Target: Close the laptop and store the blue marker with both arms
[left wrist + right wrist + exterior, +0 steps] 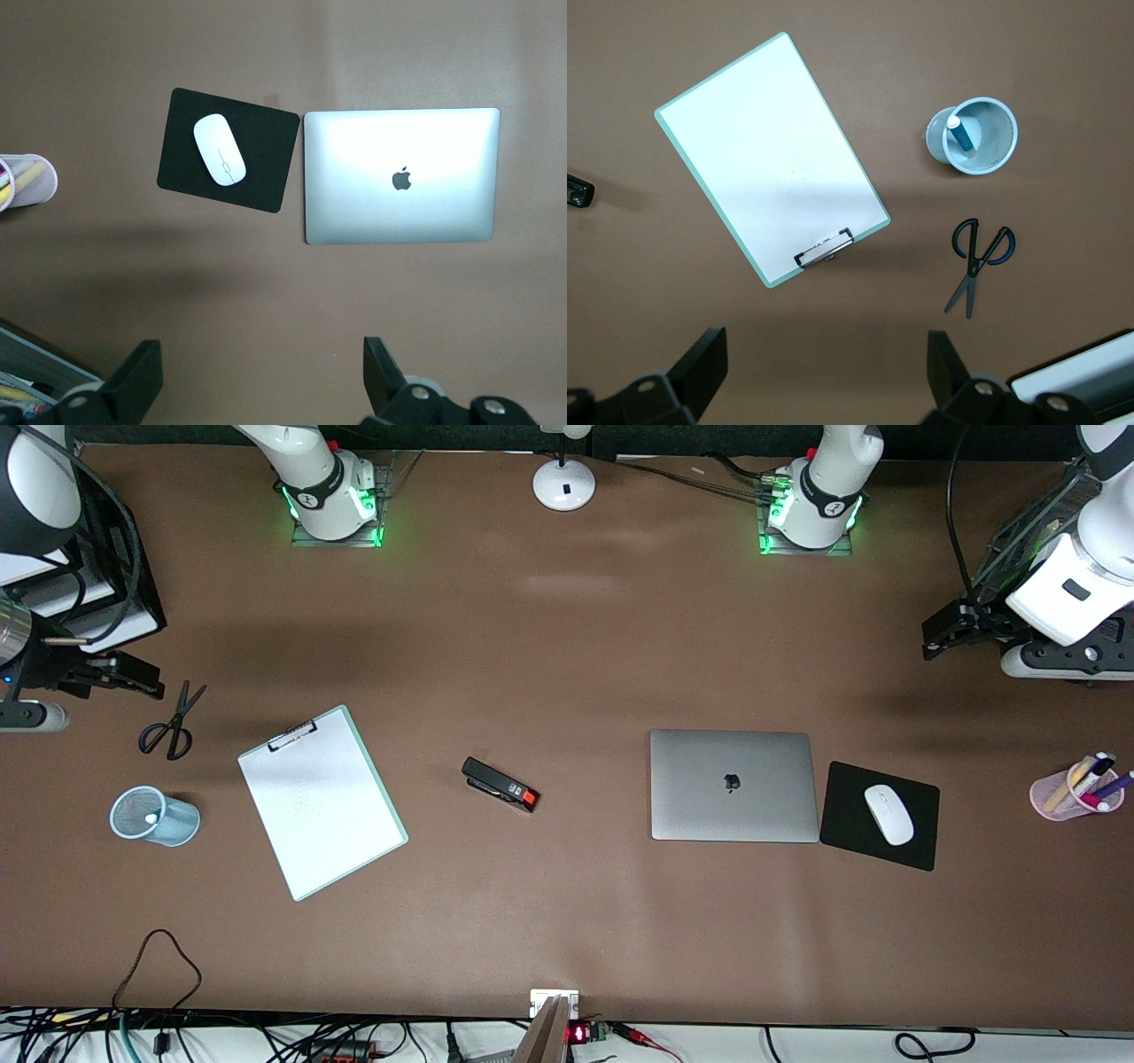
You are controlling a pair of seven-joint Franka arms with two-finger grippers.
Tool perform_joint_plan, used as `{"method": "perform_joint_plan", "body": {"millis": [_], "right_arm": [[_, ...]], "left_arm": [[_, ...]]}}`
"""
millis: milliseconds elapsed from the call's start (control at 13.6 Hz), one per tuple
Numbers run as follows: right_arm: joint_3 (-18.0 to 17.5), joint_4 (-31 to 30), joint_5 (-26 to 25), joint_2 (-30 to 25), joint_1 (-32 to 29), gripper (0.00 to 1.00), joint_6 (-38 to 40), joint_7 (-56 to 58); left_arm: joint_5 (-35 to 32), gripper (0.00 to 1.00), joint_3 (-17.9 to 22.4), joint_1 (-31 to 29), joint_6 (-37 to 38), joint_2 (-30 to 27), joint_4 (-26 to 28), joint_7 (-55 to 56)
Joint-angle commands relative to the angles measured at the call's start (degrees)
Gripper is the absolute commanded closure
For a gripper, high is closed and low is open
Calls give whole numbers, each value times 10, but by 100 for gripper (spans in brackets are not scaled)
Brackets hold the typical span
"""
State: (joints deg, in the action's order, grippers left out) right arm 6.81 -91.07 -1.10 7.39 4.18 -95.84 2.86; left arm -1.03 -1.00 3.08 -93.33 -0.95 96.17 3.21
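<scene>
The silver-grey laptop (733,784) (400,175) lies shut and flat, lid up with its dark logo showing. The blue marker (962,134) stands tilted inside a light-blue mesh cup (182,821) (1003,142) toward the right arm's end of the table; only its white end (151,817) shows in the front view. My left gripper (941,634) (263,372) hangs open and empty in the air at the left arm's end, above bare table. My right gripper (133,677) (828,372) hangs open and empty at the other end, over the table near the scissors.
A black mouse pad (850,833) with a white mouse (889,813) lies beside the laptop. A pink cup of pens (1059,795) stands at the left arm's end. A clipboard (321,802), a black stapler (500,784), scissors (170,724) and a white lamp base (564,483) are also on the table.
</scene>
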Motion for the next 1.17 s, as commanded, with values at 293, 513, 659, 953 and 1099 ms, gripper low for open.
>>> {"method": "perform_joint_plan", "body": {"millis": [293, 513, 659, 953, 1099], "right_arm": [[-2, 6, -3, -20, 1, 0, 11, -2], [0, 12, -1, -20, 0, 0, 30, -6], [-5, 12, -1, -20, 2, 0, 30, -39], [-5, 12, -1, -17, 0, 0, 30, -30], [-3, 12, -2, -19, 0, 0, 30, -24]], "left_arm": [[4, 0, 2, -1, 10, -7, -2, -10], [4, 0, 2, -1, 10, -6, -2, -10], [4, 0, 2, -1, 11, -6, -2, -10], [4, 0, 2, -4, 11, -6, -2, -10], [4, 0, 2, -4, 10, -6, -1, -10]]}}
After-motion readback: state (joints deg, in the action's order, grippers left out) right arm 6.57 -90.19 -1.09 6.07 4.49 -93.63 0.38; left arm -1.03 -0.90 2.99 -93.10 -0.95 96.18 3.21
